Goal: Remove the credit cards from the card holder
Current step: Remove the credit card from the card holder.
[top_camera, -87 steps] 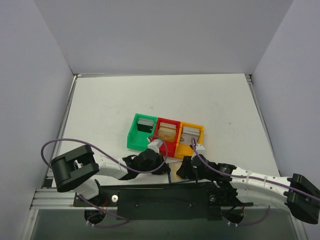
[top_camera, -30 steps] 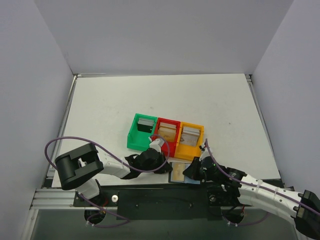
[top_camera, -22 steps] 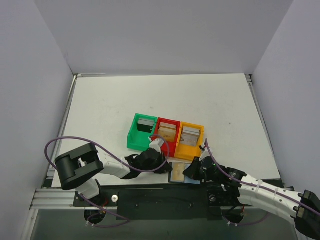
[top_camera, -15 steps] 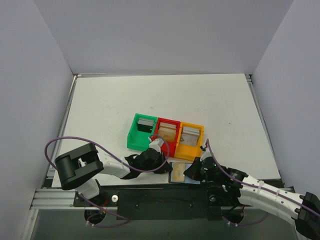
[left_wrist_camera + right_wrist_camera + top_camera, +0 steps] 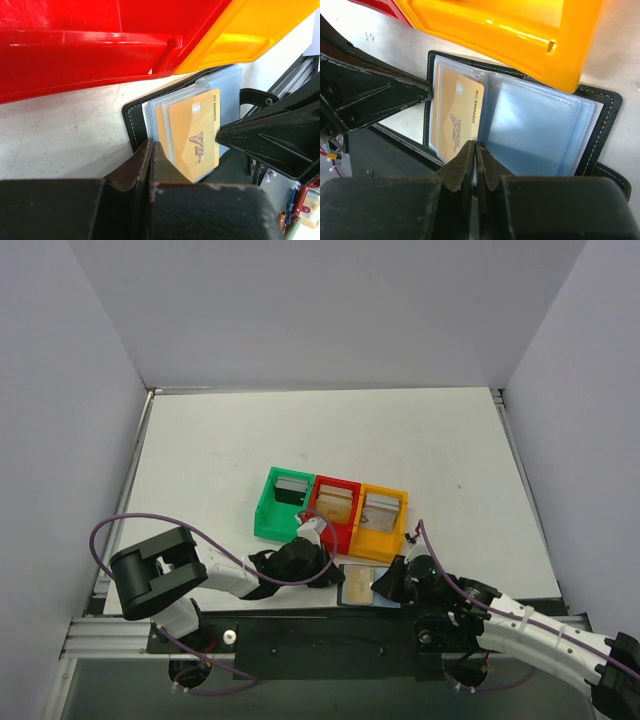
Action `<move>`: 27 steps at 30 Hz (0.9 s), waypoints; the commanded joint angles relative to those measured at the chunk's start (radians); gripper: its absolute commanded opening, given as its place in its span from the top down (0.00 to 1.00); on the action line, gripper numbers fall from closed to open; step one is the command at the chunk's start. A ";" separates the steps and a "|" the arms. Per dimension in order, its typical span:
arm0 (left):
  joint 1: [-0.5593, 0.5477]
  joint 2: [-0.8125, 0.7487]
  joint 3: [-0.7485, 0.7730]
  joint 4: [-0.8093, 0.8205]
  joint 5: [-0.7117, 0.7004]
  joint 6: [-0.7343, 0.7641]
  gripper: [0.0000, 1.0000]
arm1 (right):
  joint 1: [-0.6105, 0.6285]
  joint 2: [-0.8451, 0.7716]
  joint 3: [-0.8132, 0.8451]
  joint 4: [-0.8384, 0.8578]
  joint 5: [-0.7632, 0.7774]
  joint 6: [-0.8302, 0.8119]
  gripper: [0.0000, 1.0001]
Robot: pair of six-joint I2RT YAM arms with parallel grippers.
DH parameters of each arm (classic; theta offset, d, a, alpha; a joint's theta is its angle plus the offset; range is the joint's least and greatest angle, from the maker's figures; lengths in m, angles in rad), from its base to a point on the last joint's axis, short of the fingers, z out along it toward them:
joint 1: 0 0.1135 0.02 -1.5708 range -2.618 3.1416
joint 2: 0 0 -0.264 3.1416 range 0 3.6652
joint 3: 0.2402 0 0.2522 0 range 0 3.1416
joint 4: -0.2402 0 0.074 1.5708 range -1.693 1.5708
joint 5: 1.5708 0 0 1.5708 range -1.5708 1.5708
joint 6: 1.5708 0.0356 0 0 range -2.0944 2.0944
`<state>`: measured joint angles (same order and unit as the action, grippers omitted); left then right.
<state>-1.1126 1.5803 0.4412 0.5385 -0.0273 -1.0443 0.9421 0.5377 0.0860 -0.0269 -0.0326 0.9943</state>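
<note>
White tabletop [image 5: 300, 440]: R gripper [image 5: 476, 145] just snapped shut at middle of card holder [image 5: 535, 125], L gripper [image 5: 151, 145] shut at its left edge, neither visibly gripping; gold card [image 5: 455, 117] still sleeved.

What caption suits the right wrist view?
Shut right pincer at the middle of the open black card holder, a gold card in its clear sleeve, orange bin beyond.

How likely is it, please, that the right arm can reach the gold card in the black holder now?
Likely yes: the right tool sits at the edge of the gold card, nothing between. But the card is tucked into the card holder, and the tool is shut.
</note>
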 commanded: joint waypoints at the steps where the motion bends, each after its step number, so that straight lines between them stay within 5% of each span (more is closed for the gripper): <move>1: 0.007 -0.003 -0.032 -0.074 -0.036 0.012 1.00 | -0.006 -0.016 -0.011 -0.037 0.030 0.006 1.00; 17: 0.007 -0.008 -0.047 -0.063 -0.040 0.006 1.00 | -0.006 -0.053 -0.014 -0.068 0.056 0.014 1.00; 22: 0.007 0.000 -0.044 -0.055 -0.036 0.007 1.00 | -0.006 -0.050 -0.014 -0.038 0.042 0.009 0.69; 27: 0.007 0.000 -0.044 -0.057 -0.034 0.007 1.00 | -0.006 -0.067 -0.011 0.005 0.042 0.000 0.63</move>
<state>-1.1114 1.5707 0.4225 0.5529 -0.0353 -1.0599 0.9421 0.4854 0.0807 -0.0643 -0.0006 1.0016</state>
